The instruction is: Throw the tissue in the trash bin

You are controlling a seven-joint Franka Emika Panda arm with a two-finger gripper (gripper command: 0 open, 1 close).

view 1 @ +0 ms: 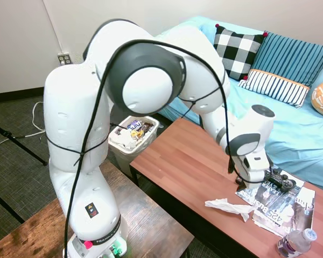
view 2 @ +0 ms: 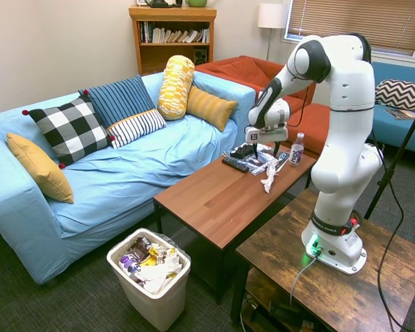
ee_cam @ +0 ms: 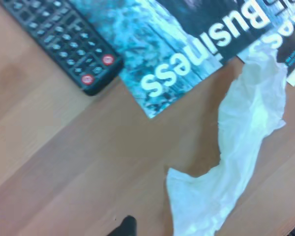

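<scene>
- The trash bin stands on the dark carpet at one end of the wooden table, just beside the blue sofa; wrappers and crumpled paper fill its clear liner. In the first exterior view the trash bin shows behind the arm.
- The tissue lies crumpled on the table top near its far end, well apart from the bin. One end touches the magazines.
- In the wrist view the tissue runs as a long wrinkled strip across bare wood, its one end over the edge of a magazine printed "Business", with a black remote beside that.
- The gripper hangs over the magazines and remote, just beside the tissue and holding nothing; its jaws are spread wide open.
- A water bottle stands past the magazines at the table's end.
- Checked, striped and yellow pillows line the sofa back.
</scene>
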